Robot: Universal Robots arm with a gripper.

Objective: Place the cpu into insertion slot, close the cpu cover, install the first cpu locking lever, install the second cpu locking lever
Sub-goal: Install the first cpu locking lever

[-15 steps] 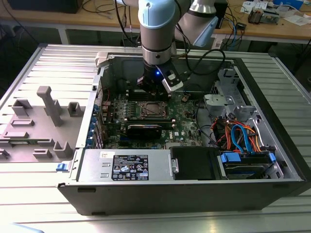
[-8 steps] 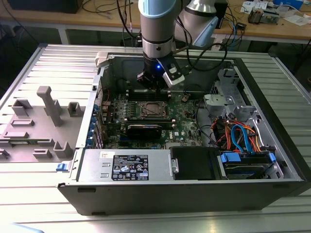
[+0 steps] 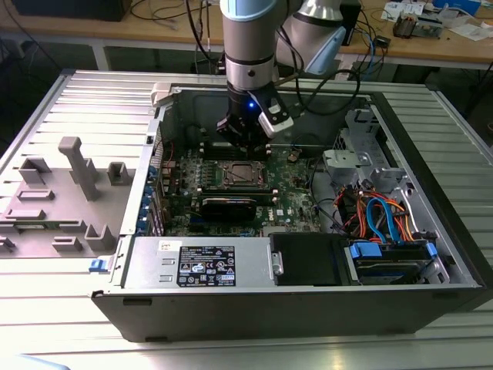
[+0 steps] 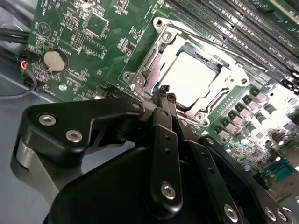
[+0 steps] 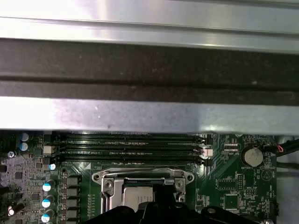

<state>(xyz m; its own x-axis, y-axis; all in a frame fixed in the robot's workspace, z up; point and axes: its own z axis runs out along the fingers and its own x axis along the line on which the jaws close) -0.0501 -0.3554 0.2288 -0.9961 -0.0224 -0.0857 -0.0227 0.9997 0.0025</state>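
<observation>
The cpu (image 4: 189, 77) lies flat in the insertion slot (image 3: 245, 176) on the green board, its pale metal top showing. The silver cpu cover (image 4: 145, 70) lies down over it and frames the chip; the cpu cover (image 5: 140, 176) and the chip's top (image 5: 135, 196) also appear in the first wrist view. My gripper (image 4: 164, 92) hangs just above the socket's edge, its two black fingers pressed together with nothing between them. In the exterior view the gripper (image 3: 245, 145) stands over the socket's far side. I cannot make out how the locking levers stand.
Long black memory slots (image 5: 131, 147) run beside the socket, toward the case wall (image 5: 140, 60). A coin battery (image 4: 55, 60) sits on the board. A black card (image 3: 229, 206), the power supply (image 3: 200, 262) and blue and orange cables (image 3: 377, 216) crowd the case. Grey fixtures (image 3: 77, 166) stand on the table.
</observation>
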